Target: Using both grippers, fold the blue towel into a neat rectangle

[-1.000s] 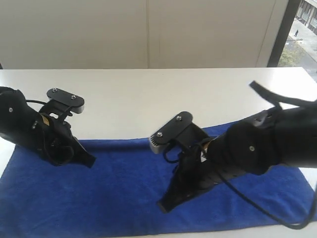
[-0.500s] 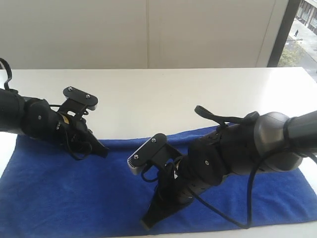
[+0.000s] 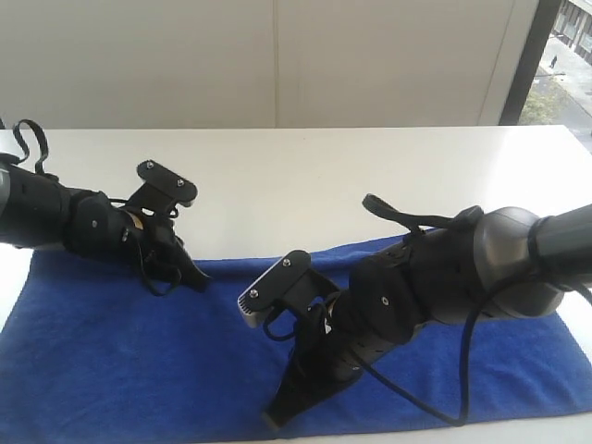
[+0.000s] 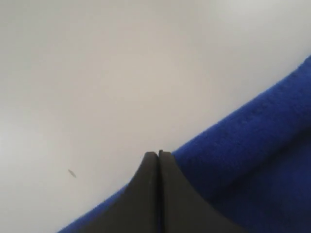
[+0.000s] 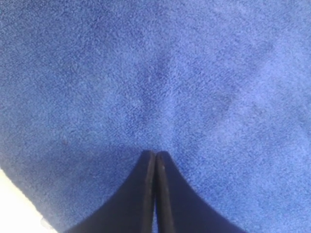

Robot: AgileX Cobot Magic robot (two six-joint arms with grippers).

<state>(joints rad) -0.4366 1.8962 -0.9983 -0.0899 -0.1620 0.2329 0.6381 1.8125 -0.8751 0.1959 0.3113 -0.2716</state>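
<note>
The blue towel (image 3: 139, 361) lies flat across the near part of the white table (image 3: 305, 176), reaching from the left to the right of the exterior view. My left gripper (image 3: 200, 280) is shut, its tip low over the towel's far hem at the left; the left wrist view shows the closed tips (image 4: 158, 154) right at the towel's edge (image 4: 252, 145), with nothing between them. Near the towel's front edge my right gripper (image 3: 271, 420) is shut too; its closed tips (image 5: 155, 154) hover over plain blue cloth (image 5: 160, 73), empty.
Bare white tabletop stretches behind the towel to a pale wall (image 3: 277, 55). A dark window frame (image 3: 523, 55) stands at the far right. A thin strip of table shows in front of the towel (image 5: 14, 194).
The left arm has swung right and lowered, bringing its tip to the towel's far hem. The right arm dropped and moved left toward the front edge, then held still.
</note>
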